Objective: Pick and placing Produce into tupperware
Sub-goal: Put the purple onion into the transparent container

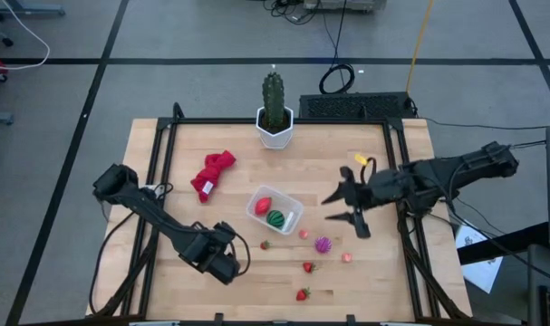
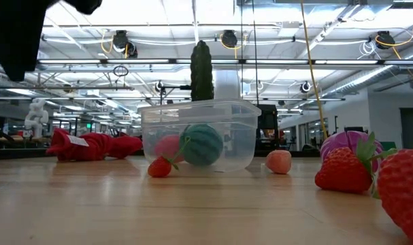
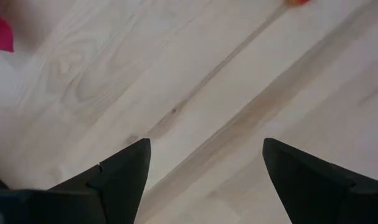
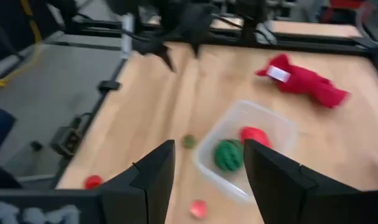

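Observation:
The clear tupperware [image 1: 288,204] stands mid-table on its base and holds a red oval [image 1: 264,205] and a green striped ball [image 1: 275,218]. Loose produce lies on the wood near it: a purple ball [image 1: 323,244], pink bits [image 1: 303,234], and strawberries [image 1: 308,267]. My left gripper [image 1: 231,264] points down over bare wood to the near left of the tub, open, with nothing between its fingers [image 3: 123,168]. My right gripper [image 1: 347,213] hangs in the air to the right of the tub, open and empty, pointing at it [image 4: 207,149].
A red cloth [image 1: 213,174] lies to the far left of the tub. A green cactus in a white pot [image 1: 275,122] stands at the far edge. A dark frame [image 1: 166,154] runs along the table's left, far and right sides. Bare wood lies between tub and left gripper.

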Controlling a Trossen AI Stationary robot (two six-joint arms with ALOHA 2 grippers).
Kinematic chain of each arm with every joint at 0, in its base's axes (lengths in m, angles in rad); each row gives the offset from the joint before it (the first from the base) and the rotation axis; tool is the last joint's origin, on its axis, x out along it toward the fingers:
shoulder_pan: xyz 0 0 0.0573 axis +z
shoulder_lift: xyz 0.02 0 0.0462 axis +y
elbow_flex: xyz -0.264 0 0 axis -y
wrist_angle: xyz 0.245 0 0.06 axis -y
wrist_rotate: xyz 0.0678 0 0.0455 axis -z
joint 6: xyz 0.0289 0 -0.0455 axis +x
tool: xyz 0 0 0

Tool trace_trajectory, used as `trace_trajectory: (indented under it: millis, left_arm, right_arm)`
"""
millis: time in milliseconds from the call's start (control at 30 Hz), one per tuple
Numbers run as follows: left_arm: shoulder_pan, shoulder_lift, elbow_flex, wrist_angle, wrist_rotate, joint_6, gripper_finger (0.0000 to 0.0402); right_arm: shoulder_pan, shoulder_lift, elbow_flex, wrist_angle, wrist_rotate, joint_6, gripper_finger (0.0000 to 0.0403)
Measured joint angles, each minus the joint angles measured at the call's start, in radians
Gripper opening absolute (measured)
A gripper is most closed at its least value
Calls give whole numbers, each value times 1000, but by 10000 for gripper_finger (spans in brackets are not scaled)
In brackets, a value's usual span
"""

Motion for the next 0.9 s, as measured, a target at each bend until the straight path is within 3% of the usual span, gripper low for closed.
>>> trace_trajectory:
  millis: [300,633,900]
  left_arm:
    - [0,0,-14,0,-26,1,315]
    - [0,0,-14,-1,-32,8,317]
    - [0,0,-14,-1,-37,7,318]
  right_arm:
    - [113,-2,-106,-45,-18,225,183]
    - [128,-1,-201,-30,-17,351,183]
    - [127,-1,-280,23,-14,354,190]
